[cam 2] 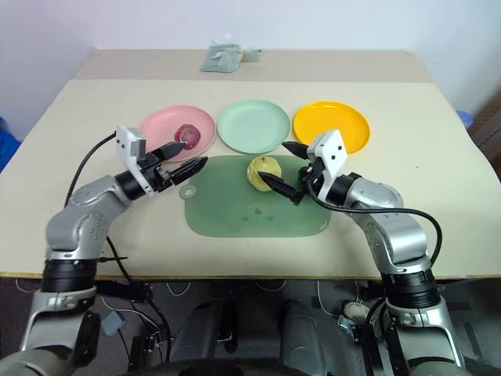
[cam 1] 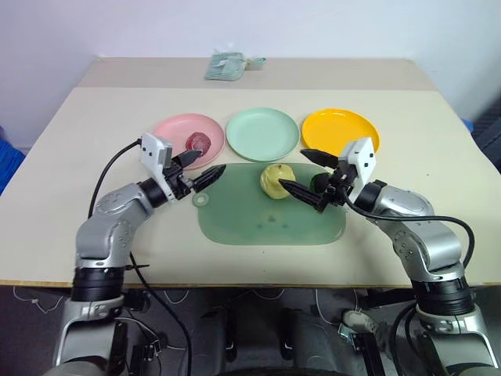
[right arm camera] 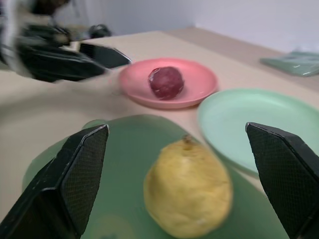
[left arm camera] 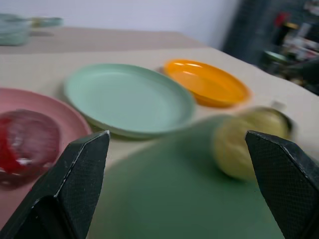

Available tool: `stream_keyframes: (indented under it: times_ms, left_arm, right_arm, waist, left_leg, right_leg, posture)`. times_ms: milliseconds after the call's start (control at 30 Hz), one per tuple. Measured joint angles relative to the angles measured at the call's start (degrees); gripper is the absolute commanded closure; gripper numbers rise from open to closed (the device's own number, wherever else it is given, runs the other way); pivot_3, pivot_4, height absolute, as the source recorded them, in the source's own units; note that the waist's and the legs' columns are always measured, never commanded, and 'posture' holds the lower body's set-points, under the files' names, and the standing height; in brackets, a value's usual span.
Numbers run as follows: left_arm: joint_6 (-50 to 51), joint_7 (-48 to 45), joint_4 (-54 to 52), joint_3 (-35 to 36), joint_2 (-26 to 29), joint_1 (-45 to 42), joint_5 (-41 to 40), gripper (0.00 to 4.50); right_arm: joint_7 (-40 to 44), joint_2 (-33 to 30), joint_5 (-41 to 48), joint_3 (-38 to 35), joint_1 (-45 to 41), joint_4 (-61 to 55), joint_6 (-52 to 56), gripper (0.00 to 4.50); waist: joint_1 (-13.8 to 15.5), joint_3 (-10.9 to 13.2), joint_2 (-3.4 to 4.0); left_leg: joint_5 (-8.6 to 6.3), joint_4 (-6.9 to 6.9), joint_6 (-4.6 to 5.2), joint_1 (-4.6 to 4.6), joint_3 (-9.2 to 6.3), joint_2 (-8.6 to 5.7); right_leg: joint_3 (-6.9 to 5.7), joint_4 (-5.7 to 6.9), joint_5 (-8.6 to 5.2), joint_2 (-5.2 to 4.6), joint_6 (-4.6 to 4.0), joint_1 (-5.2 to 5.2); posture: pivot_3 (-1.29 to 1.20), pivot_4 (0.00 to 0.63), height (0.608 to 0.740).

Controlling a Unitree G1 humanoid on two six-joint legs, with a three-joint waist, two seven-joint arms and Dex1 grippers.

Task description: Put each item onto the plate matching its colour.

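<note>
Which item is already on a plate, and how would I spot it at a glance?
Start at the row of three plates across the table. Go to the pink plate at the robot's left end. The dark red-purple round toy sits in it, while the pale yellow toy lies on the green mat.

Small green-and-black item [cam 1: 316,181] mostly hidden behind the right gripper [cam 1: 307,177]; just a sliver shows between its spread jaws, kind not readable. Pale yellow item [left arm camera: 242,148] blurred ahead of the left jaws. Dark red item [left arm camera: 26,146] cut by the frame edge. Pale green bundle [cam 1: 231,65] on the far counter [cam 1: 70,133]: too small to identify.
</note>
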Motion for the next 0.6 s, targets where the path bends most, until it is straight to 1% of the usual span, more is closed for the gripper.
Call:
stream_keyframes:
  times_ms: [67, 133, 233, 433, 600]
  left_arm:
    - [0.0, -3.2, -3.0, 0.6, 2.9, 3.7, -1.1, 0.07]
    - [0.0, -4.5, -4.6, 1.1, 3.9, 5.8, -1.8, 0.07]
    - [0.0, -4.9, -6.9, 1.5, 4.3, 7.1, -2.6, 0.07]
    - [0.7, -2.6, -13.2, 1.7, 4.3, 9.6, -3.9, 0.07]
    - [0.9, -1.0, -14.7, 1.7, 4.3, 11.3, -4.0, 0.07]
  right_arm:
    - [0.5, 0.7, -0.5, 1.1, -0.8, 0.9, 0.5, 0.00]
    - [1.0, 1.5, -0.7, 2.2, -1.4, 2.2, 0.7, 0.00]
    - [1.6, 2.4, -1.6, 3.5, -2.6, 4.3, 0.7, 0.00]
    - [2.1, 4.9, -6.1, 4.9, -7.0, 13.4, -2.7, 0.00]
    - [2.3, 6.3, -10.0, 6.4, -7.7, 21.0, -5.2, 0.00]
  waist:
    - [0.1, 0.0, 0.00]
    - [0.3, 0.0, 0.00]
    - [0.3, 0.0, -0.01]
    - [-0.2, 0.0, 0.00]
    - [-0.1, 0.0, 0.01]
  left_leg:
    - [-0.01, 0.00, 0.00, 0.00, -0.01, -0.01]
    - [-0.02, 0.00, 0.02, 0.00, -0.02, -0.03]
    - [-0.03, 0.00, 0.04, -0.01, -0.01, -0.06]
    - [-0.02, -0.01, 0.02, 0.01, 0.00, -0.05]
    - [0.00, -0.01, -0.01, 0.00, 0.04, -0.06]
  right_leg:
    - [0.00, 0.00, -0.06, -0.02, -0.11, 0.00]
    - [-0.01, -0.01, -0.07, -0.05, -0.13, 0.01]
    - [-0.01, -0.01, -0.06, -0.08, -0.13, 0.01]
    - [-0.02, 0.02, 0.00, -0.06, -0.01, 0.01]
    - [-0.01, 0.01, 0.00, -0.06, 0.00, 0.00]
  posture:
    - [0.00, 0.150, 0.740]
    - [0.00, 0.150, 0.740]
    - [0.00, 0.150, 0.740]
    - [0.00, 0.150, 0.740]
    - [0.00, 0.150, 0.740]
